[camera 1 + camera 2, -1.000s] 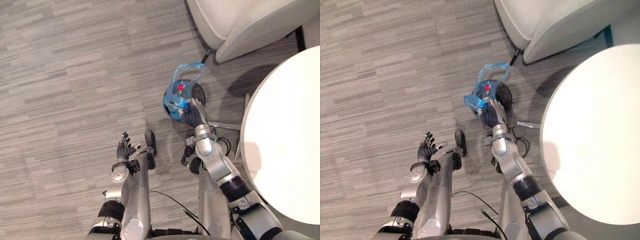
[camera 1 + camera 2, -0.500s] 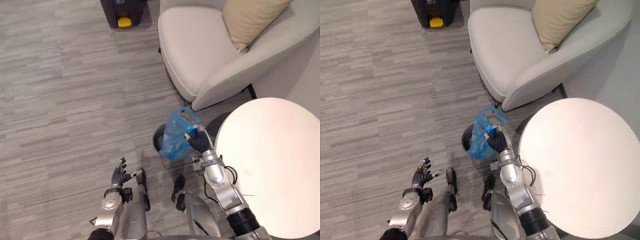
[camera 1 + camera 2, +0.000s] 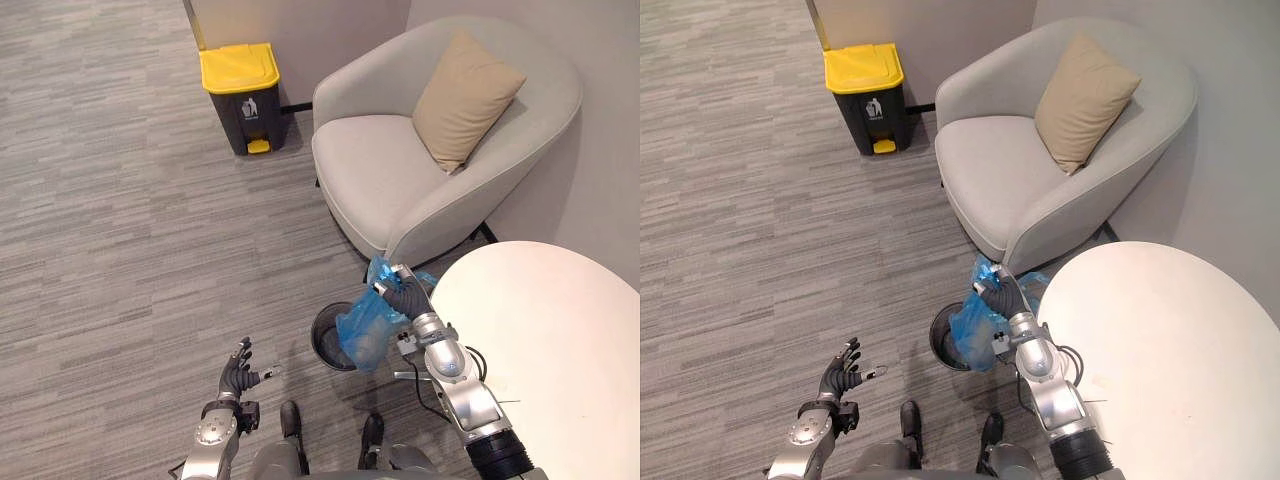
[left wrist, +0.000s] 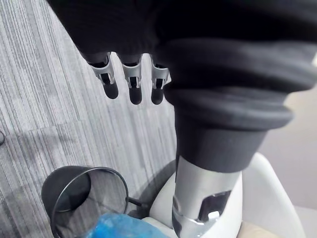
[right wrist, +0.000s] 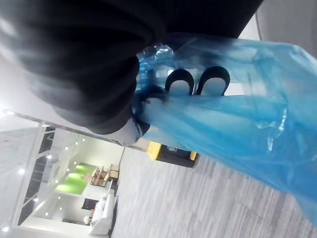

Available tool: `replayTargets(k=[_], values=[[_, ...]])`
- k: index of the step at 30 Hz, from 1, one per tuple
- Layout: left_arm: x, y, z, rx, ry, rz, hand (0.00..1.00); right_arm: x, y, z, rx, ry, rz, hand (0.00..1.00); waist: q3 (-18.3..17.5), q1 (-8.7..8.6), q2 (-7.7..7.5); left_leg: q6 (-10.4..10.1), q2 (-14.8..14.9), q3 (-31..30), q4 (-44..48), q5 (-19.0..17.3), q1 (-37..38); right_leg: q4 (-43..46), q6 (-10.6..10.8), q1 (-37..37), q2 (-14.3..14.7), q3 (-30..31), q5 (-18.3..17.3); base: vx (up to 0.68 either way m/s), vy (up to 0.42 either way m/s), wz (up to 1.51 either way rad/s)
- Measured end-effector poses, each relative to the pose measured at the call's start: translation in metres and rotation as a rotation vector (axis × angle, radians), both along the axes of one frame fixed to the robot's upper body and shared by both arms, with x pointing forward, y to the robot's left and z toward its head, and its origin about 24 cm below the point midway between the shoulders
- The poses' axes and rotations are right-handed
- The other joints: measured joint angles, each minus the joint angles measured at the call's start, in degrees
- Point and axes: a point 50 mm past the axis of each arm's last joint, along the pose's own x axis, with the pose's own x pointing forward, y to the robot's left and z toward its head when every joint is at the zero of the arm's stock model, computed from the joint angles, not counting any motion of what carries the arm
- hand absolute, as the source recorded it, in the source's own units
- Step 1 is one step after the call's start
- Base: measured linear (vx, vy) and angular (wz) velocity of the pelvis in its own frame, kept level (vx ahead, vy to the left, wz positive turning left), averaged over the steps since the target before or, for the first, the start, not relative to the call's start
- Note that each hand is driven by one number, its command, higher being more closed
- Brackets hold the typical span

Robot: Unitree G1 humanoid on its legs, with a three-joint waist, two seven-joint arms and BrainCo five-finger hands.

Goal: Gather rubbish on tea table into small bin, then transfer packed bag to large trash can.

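Grey striped carpet floor (image 3: 120,230) spreads under both hands. A pale grey armchair (image 3: 400,175) stands just beyond the right hand (image 3: 403,297), its seat edge close past the fingers. The round white worktop (image 3: 560,340) lies just beside that hand on its outer side, bare where it shows. Well beyond both hands, against the wall, stands the large trash can (image 3: 240,95), dark with a yellow lid that is down. A tan cushion (image 3: 465,95) leans upright against the armchair's back, far past the right hand.

The small bin (image 3: 325,340), dark and round, sits on the floor below the right hand and a little to its inner side, between the two hands but much nearer the right one. The blue bag (image 3: 365,325) hangs from the right hand: its gathered top is bunched in the curled fingers (image 5: 213,79), as the right wrist view shows, and its body drops down from the hand across the bin's near rim. Whether its bottom touches the bin cannot be told.

The left hand (image 3: 236,375) is held low over the carpet, well apart from bag and bin, fingers spread and relaxed, holding nothing.
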Motion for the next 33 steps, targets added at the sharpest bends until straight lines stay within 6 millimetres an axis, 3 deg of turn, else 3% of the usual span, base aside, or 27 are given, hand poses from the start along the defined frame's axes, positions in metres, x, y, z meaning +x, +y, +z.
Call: replayTargets(k=[8, 12, 19, 24, 27, 33], values=[[0.003, -0.003, 0.007, -0.01, -0.033, -0.037, 0.0, 0.0, -0.005, -0.002, 0.089, 0.043, 0.029, 1.0, -1.74, -0.03, 0.29, -0.53, 0.18, -1.1, -1.29, -0.08, 2.2, -2.04, 0.31, 1.98, 0.48, 0.51, 0.78, -0.02, 0.011, -0.03], [0.011, -0.009, 0.022, -0.002, -0.11, -0.07, 0.0, 0.001, -0.009, -0.002, 0.14, 0.052, 0.019, 1.0, -2.29, -0.03, 0.79, -0.54, 0.26, -1.24, -1.34, -0.07, 2.06, -1.98, 0.28, 2.05, 0.46, 0.69, 0.83, 0.04, 0.004, -0.02], [0.032, -0.016, 0.072, 0.011, -0.356, -0.106, 0.0, 0.0, -0.011, 0.002, 0.234, 0.068, 0.064, 1.0, -3.88, 0.02, 1.08, -0.2, -0.23, -1.51, -1.34, 0.16, 2.49, -3.16, -0.25, 3.12, 0.65, 0.59, 1.3, 0.06, 0.01, 0.0], [0.04, -0.02, 0.101, 0.025, -0.496, -0.126, 0.0, 0.007, -0.008, 0.028, 0.322, -0.009, 0.141, 1.0, -4.31, -0.04, 1.2, -0.2, -0.31, -2.06, -1.38, 0.13, 3.25, -3.59, -0.25, 4.08, 0.69, 0.55, 1.3, 0.02, 0.002, 0.0], [0.042, -0.019, 0.111, 0.046, -0.538, -0.15, 0.0, 0.011, 0.002, 0.039, 0.396, -0.023, 0.21, 1.0, -4.85, -0.05, 1.36, -0.2, -0.24, -2.05, -1.44, 0.13, 3.25, -3.75, -0.26, 4.07, 0.78, 0.64, 1.39, 0.0, 0.0, 0.0], [0.047, -0.037, 0.121, 0.098, -0.582, -0.272, 0.0, 0.015, 0.016, 0.048, 0.469, -0.024, 0.284, 1.0, -5.83, 0.11, 1.38, -0.2, -0.29, -1.84, -1.66, 0.14, 3.32, -3.97, -0.2, 4.09, 0.78, 0.88, 1.76, 0.0, 0.003, -0.01]])
